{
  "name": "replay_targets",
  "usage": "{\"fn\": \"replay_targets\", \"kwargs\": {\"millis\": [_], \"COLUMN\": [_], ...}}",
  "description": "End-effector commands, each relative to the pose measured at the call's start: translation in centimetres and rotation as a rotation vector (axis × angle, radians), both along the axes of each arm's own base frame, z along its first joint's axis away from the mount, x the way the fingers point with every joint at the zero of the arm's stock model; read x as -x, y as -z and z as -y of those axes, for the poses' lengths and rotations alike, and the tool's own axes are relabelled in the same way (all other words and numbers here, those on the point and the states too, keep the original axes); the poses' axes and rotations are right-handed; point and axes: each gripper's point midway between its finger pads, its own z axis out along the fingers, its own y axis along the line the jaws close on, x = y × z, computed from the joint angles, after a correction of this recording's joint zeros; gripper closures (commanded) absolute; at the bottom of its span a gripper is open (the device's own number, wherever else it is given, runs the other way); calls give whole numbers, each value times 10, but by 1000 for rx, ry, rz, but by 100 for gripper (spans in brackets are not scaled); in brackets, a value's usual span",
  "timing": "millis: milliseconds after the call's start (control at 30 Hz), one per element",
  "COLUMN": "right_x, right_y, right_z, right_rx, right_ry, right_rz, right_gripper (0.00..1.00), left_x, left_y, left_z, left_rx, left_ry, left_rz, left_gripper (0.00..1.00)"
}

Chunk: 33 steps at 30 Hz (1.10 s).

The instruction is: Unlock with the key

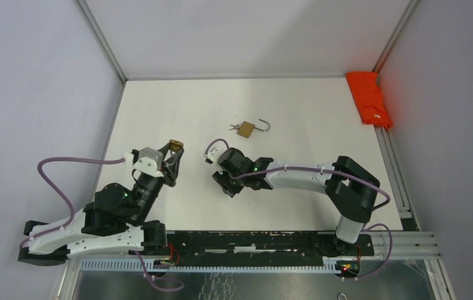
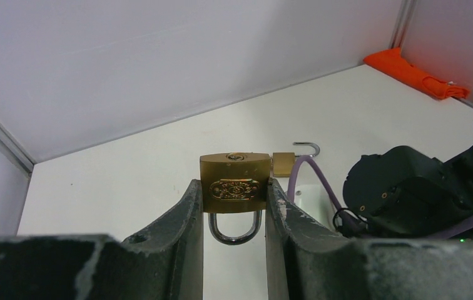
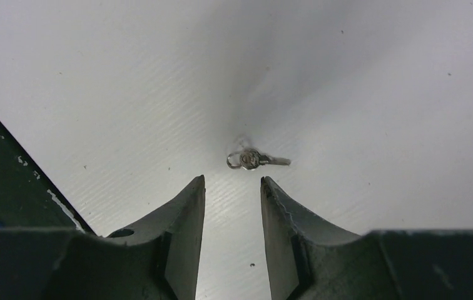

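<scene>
At the middle of the desk (image 1: 178,112), centre the part-open right gripper (image 3: 232,180) over the key (image 3: 256,159); the left gripper (image 1: 175,152) clamps the padlock (image 2: 234,181).

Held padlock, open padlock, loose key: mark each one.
Held padlock (image 2: 235,182): left wrist view, brass body.
Open padlock (image 1: 245,130): top view, brass body.
Loose key (image 3: 251,159): right wrist view, round head.

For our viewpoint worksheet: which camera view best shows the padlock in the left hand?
The left wrist view: the padlock sits large, its brass face and closed loop clear, gripped by the left hand. The top view shows only a small brass speck; the right wrist view misses it.
</scene>
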Motion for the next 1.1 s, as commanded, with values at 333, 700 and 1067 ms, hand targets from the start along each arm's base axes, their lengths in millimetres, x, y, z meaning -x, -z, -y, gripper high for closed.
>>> {"fn": "replay_targets", "kwargs": {"millis": [333, 700, 1067], "right_x": [-10, -10, -24], "right_y": [31, 39, 26], "right_z": [-8, -7, -2], "right_rx": [143, 158, 170], "right_ry": [12, 32, 82], "right_rz": [43, 34, 99], "right_gripper": [59, 73, 100], "left_x": [4, 5, 6], "left_y": [-9, -10, -7], "left_z": [-17, -20, -15], "left_rx": [133, 146, 138], "left_ry": [1, 4, 19], "left_rz": [-14, -18, -17], "left_gripper": [98, 98, 98]}}
